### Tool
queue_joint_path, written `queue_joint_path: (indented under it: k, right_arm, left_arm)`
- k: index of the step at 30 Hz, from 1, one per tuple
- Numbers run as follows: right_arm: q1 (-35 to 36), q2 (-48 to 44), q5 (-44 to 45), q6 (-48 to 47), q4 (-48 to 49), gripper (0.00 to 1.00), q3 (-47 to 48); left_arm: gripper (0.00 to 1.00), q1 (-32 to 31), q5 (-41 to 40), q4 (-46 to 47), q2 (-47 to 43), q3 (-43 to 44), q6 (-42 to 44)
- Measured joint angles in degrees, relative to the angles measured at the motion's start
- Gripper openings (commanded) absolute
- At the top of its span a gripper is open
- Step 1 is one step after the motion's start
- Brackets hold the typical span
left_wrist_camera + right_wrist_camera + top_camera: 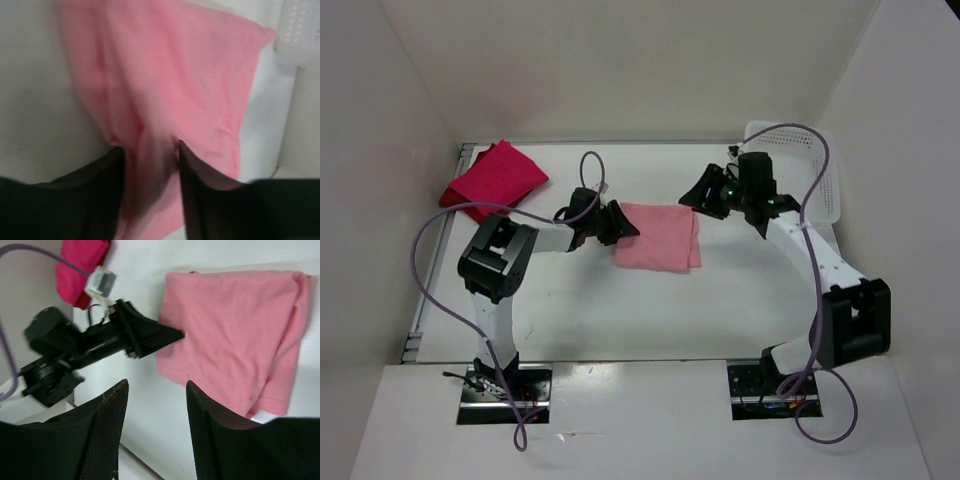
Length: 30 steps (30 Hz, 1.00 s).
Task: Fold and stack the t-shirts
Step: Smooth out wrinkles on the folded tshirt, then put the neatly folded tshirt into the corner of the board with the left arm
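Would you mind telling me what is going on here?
Two arms are folding t-shirts. The folded pink shirt lies mid-table. The left gripper has the shirt's edge between its fingers, while the right gripper hangs open near it, holding nothing. The red shirts sit stacked in the far left corner.

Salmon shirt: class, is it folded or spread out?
Folded. The salmon shirt is a compact rectangle with doubled layers along one edge, no sleeves out.

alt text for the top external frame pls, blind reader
A folded light salmon pink cloth t-shirt lies on the white table between the left pincer, at its left edge, and the open right pincer, by its far right corner. A stack of folded red t-shirts sits in the far left corner, a white perforated plastic basket at far right.
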Motion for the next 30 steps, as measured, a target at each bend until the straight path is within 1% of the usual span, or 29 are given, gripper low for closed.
queue_joint_path:
  k: [1, 2, 3, 6, 7, 8, 11, 13, 15, 17, 19, 22, 23, 24, 25, 26, 27, 28, 29, 30]
  right_arm:
    - [-0.8, -2.3, -0.2, 0.0, 0.0, 0.56, -1.0]
    - [-1.6, -4.3, -0.5, 0.2, 0.1, 0.56, -2.4]
    - [-2.1, -6.1, -0.7, 0.2, -0.1, 0.56, -3.6]
    - [-3.8, -10.1, -1.6, 0.4, -0.9, 0.56, -7.5]
    - [-4.1, -10.8, -1.7, 0.4, -1.4, 0.56, -8.5]
    - [-4.4, -11.6, -1.9, 0.4, -1.7, 0.56, -9.7]
    - [-5.1, -13.2, -2.5, 0.5, -3.0, 0.56, -12.6]
    - [-5.4, -13.6, -3.0, 0.7, -3.8, 0.56, -13.6]
    - [-5.5, -13.9, -3.4, 0.7, -4.4, 0.56, -14.0]
    - [-5.5, -13.9, -3.8, 0.6, -4.8, 0.56, -14.1]
    - [-5.5, -13.9, -4.1, 0.5, -5.0, 0.56, -14.1]
    - [-5.5, -13.8, -4.8, 0.3, -5.2, 0.56, -14.1]
    - [-5.5, -13.7, -5.0, 0.2, -5.2, 0.56, -14.1]
    - [-5.5, -13.5, -5.2, 0.1, -5.2, 0.56, -14.1]
    - [-5.5, -13.3, -5.5, 0.0, -5.2, 0.56, -14.1]
    - [-5.5, -13.1, -5.7, -0.1, -5.3, 0.56, -14.1]
    - [-5.5, -12.8, -6.0, -0.3, -5.3, 0.56, -14.1]
    - [-5.5, -12.6, -6.4, -0.5, -5.3, 0.56, -14.1]
    - [-5.5, -12.4, -6.6, -0.7, -5.3, 0.56, -14.1]
    - [-5.5, -12.2, -6.8, -0.9, -5.4, 0.56, -14.1]
  left_arm:
    - [0.40, -0.2, 0.1, 1.3, 1.3, 1.0, -0.9]
    - [0.25, -0.5, -0.2, 1.7, 3.0, 2.7, -1.6]
    - [0.18, -0.9, -0.3, 1.9, 4.7, 4.6, -2.0]
    - [0.03, -1.6, -0.4, -1.1, 9.2, 12.4, -2.6]
    - [0.01, -1.8, -0.5, -2.6, 10.1, 15.2, -2.2]
    - [0.00, -2.0, -0.5, -5.8, 11.1, 19.4, -1.4]
    - [0.00, -1.7, -0.3, -11.4, 12.3, 30.9, 1.3]
    - [0.00, -0.3, 0.5, -13.4, 12.3, 37.3, 2.7]
    - [0.00, 2.4, 1.1, -14.2, 12.2, 42.5, 3.9]
    - [0.00, 6.8, 1.9, -15.3, 12.1, 46.6, 4.9]
    - [0.00, 12.1, 2.4, -16.0, 11.5, 48.3, 5.6]
    - [0.00, 21.3, 3.1, -17.4, 10.0, 48.2, 6.2]
    - [0.00, 25.4, 3.3, -16.7, 8.9, 46.6, 6.3]
    - [0.05, 28.3, 3.4, -16.7, 7.6, 44.7, 6.3]
    - [0.14, 31.6, 3.3, -16.9, 6.3, 42.6, 6.3]
    - [0.25, 34.9, 3.3, -16.5, 5.0, 40.5, 6.4]
    - [0.30, 37.6, 3.1, -15.7, 3.8, 37.7, 6.5]
    - [0.52, 40.7, 2.6, -14.4, 1.7, 33.4, 6.4]
    - [0.67, 43.3, 1.8, -13.9, -0.2, 29.6, 6.4]
    - [0.85, 45.8, 1.1, -12.6, -2.2, 24.9, 6.0]
